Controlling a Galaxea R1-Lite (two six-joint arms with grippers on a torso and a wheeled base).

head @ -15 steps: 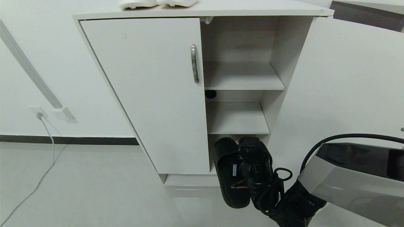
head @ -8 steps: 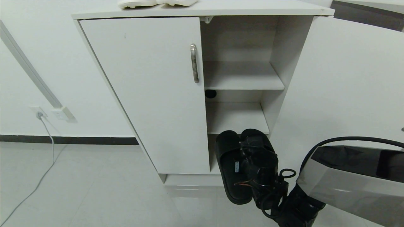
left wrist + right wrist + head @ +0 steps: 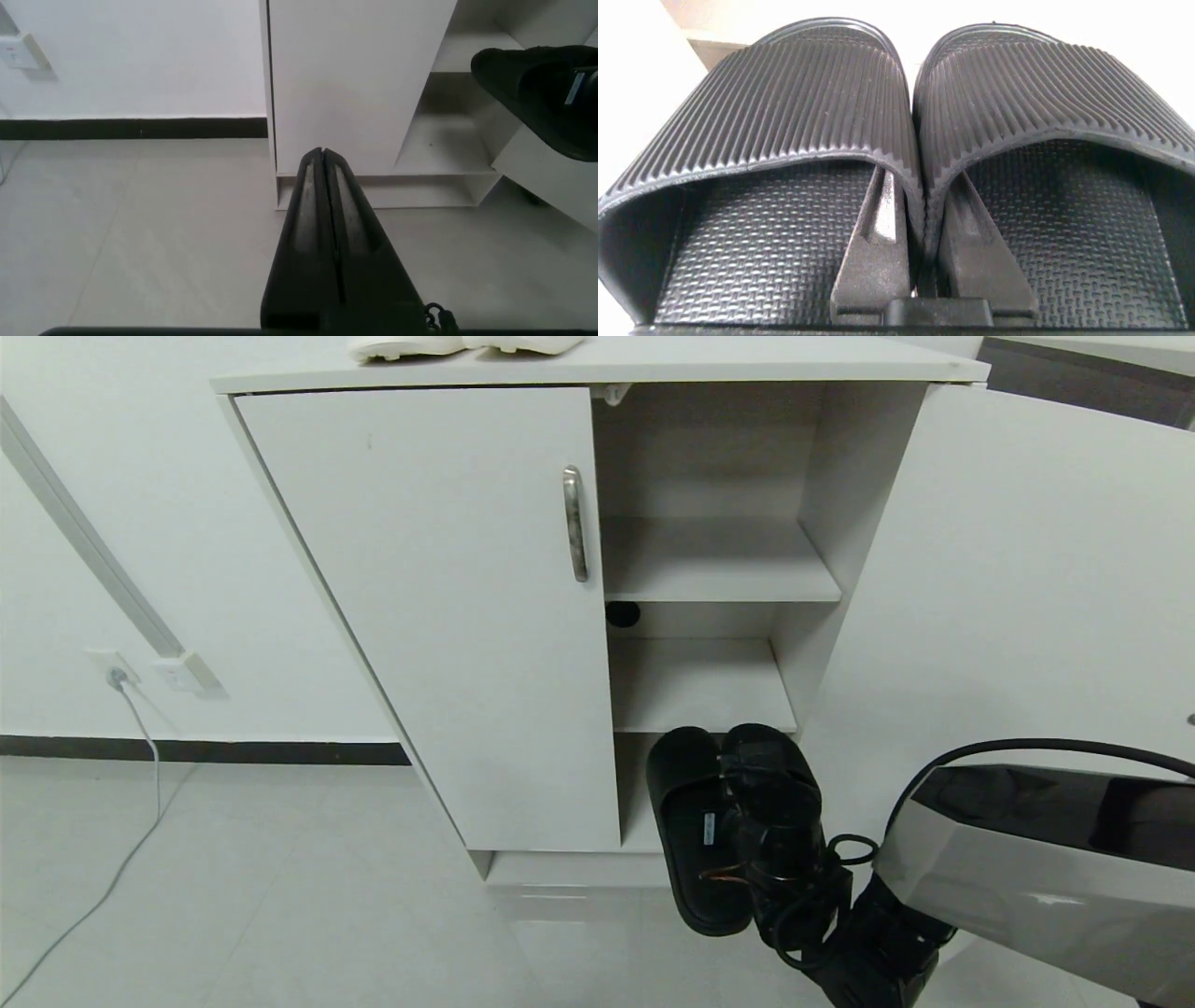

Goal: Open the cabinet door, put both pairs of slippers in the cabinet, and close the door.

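Note:
A pair of black slippers (image 3: 700, 831) hangs side by side in front of the white cabinet's (image 3: 420, 616) bottom compartment, toes toward the opening. My right gripper (image 3: 780, 859) is shut on them. In the right wrist view its fingers (image 3: 878, 233) pinch the two inner strap edges of the black slippers (image 3: 794, 121) together. A white pair of slippers (image 3: 467, 345) lies on the cabinet top. The right door (image 3: 1027, 569) stands open; the left door (image 3: 448, 616) is closed. My left gripper (image 3: 322, 163) is shut and empty, low over the floor facing the cabinet (image 3: 355, 84).
Inside the open half are an upper shelf (image 3: 719, 560), a middle shelf (image 3: 700, 686) and the bottom compartment, all bare. A wall socket and grey cable (image 3: 121, 681) are at the left. The tiled floor (image 3: 280, 896) before the cabinet is free.
The right gripper has shifted the black slippers slightly right, nearer the lower shelf edge. The cabinet and doors have not moved.

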